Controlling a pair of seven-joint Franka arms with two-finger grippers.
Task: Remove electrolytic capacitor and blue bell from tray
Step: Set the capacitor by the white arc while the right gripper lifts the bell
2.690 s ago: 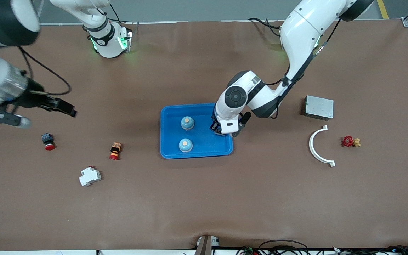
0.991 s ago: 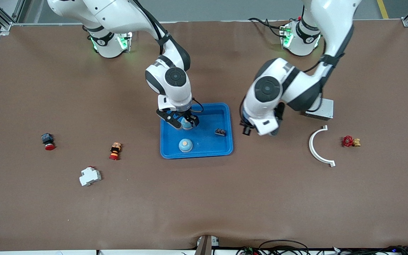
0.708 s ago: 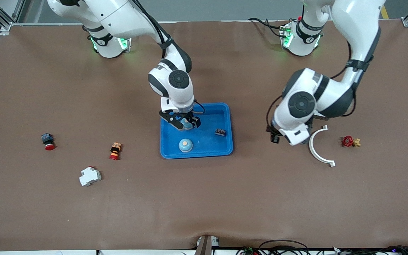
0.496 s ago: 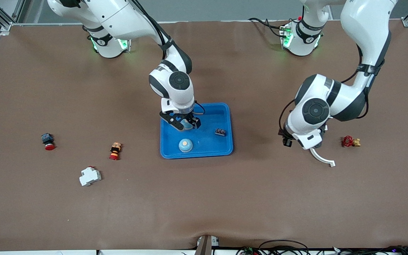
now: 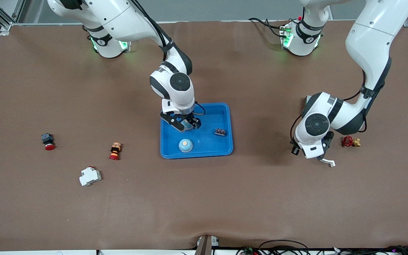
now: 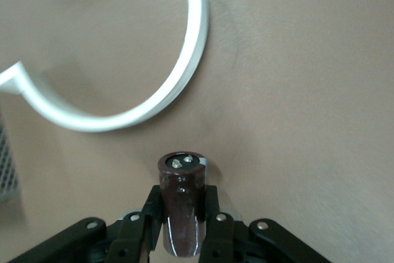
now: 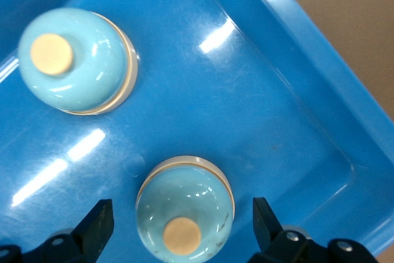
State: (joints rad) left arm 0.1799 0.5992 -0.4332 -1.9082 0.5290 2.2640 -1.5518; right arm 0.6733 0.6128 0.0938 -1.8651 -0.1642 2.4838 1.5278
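My left gripper (image 5: 312,151) is shut on a dark brown capacitor (image 6: 181,204) and holds it upright over the bare table, beside a white curved piece (image 6: 161,88). My right gripper (image 5: 182,124) is open low inside the blue tray (image 5: 197,154). Its fingers (image 7: 98,226) stand on either side of a light-blue bell (image 7: 184,210) without touching it. A second light-blue bell (image 5: 185,145) sits in the tray nearer to the front camera; it also shows in the right wrist view (image 7: 77,60).
A small dark terminal block (image 5: 220,132) lies in the tray. A red valve (image 5: 348,141) lies beside the left gripper. A red push button (image 5: 48,141), an orange-red button (image 5: 114,151) and a white breaker (image 5: 90,176) lie toward the right arm's end.
My left arm has swung away from the tray toward its own end and stands over the white curved piece. My right gripper has moved far across and down to the bell.
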